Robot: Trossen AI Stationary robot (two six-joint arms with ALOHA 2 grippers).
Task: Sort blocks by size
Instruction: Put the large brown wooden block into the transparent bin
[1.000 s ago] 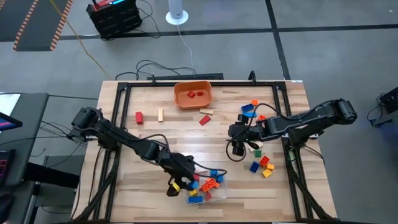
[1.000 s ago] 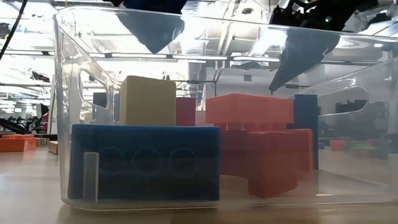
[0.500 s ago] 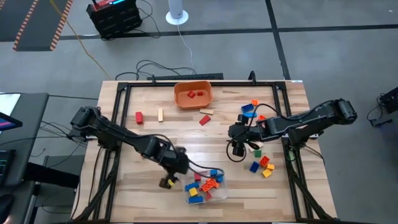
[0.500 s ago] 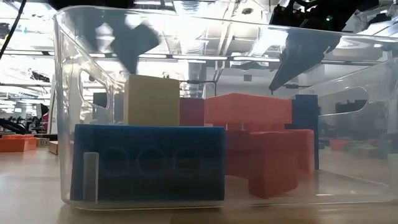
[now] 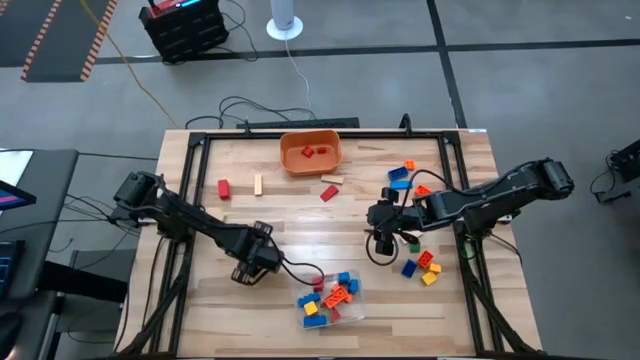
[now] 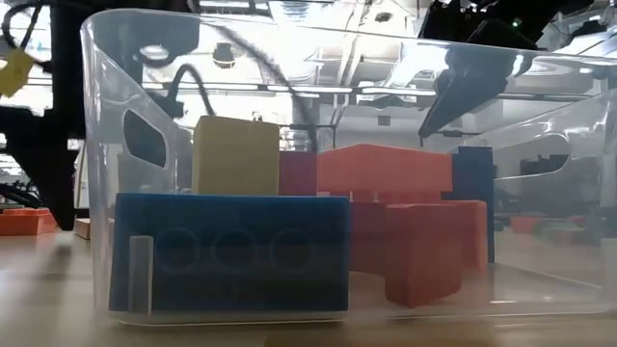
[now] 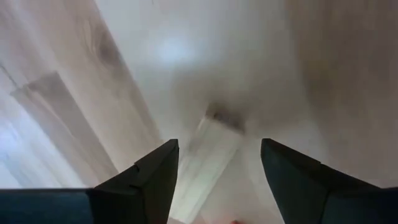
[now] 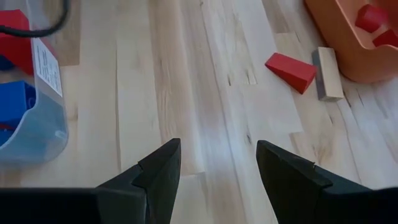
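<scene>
Blocks in blue, orange, red and yellow lie in the clear tub (image 5: 326, 298) near the table's front edge; the low view shows them (image 6: 231, 253) through its wall. More loose blocks (image 5: 420, 264) lie at the right. My left gripper (image 5: 248, 268) points straight down over a tan block left of the tub, open (image 7: 217, 180), the block between its fingers but not yet gripped. My right gripper (image 5: 383, 243) hangs open (image 8: 217, 180) over bare wood right of centre. A small yellow thing (image 6: 15, 69) shows beside the left arm in the low view; I cannot tell what it is.
An orange bowl (image 5: 311, 152) holding red blocks stands at the far middle. A red wedge (image 8: 291, 70) and a tan block (image 8: 328, 73) lie in front of it. A red block (image 5: 223, 188) and a tan one (image 5: 258, 184) lie at the far left.
My left gripper has gone from the tub's left rim toward the table's left edge and downward, tipping until it points straight down. The blocks in the tub have shifted slightly. My right arm has kept still.
</scene>
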